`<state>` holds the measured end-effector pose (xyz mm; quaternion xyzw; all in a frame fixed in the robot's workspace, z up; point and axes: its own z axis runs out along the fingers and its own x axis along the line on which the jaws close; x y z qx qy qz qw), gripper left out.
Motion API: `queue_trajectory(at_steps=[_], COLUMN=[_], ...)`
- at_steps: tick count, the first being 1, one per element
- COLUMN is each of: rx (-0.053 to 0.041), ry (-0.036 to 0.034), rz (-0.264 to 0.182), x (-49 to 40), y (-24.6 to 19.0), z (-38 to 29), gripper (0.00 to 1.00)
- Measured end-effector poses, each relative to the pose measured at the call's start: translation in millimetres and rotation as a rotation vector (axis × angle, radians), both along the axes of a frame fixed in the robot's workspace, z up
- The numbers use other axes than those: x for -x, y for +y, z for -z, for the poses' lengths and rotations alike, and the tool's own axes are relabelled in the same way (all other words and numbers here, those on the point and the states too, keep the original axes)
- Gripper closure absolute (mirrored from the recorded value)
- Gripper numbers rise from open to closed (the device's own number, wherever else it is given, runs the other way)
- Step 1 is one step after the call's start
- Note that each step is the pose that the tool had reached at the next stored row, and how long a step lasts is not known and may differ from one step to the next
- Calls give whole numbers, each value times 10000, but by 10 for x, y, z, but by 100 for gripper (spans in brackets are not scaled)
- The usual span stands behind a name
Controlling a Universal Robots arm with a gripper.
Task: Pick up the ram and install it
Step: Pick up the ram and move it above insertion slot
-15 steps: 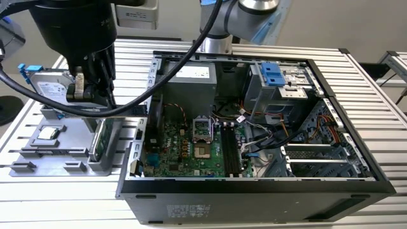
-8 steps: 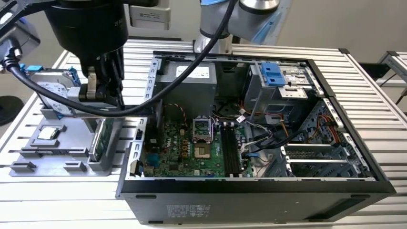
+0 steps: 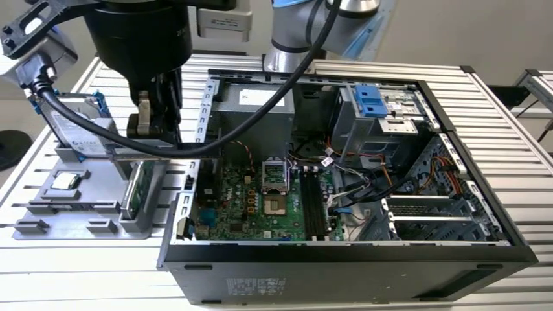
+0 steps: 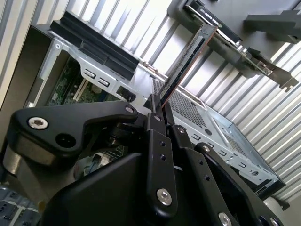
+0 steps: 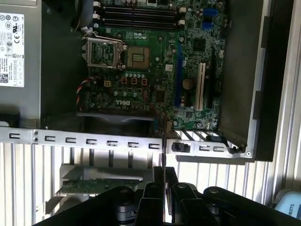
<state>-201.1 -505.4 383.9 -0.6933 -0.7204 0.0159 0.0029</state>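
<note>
Slatted metal table (image 3: 112, 275) carries one open computer case (image 3: 346, 275), beside which one hand (image 4: 157, 104) grips one ram (image 4: 188, 61).

Blk gripper (image 4: 157, 102), silver screws (image 4: 164, 197); blk cable (image 3: 278, 97).

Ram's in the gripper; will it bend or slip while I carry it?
Probably stiff: the ram juts straight from the gripper, no sag. Likely light, being so thin. It could twist, since the grip covers only a small part.
</note>
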Motion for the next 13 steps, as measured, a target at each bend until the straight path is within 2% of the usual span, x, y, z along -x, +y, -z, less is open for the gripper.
queue_trajectory(at_steps=[13], rx=[-3], ry=[35], rz=[1], x=[-241], y=[0], z=[0], gripper=[100])
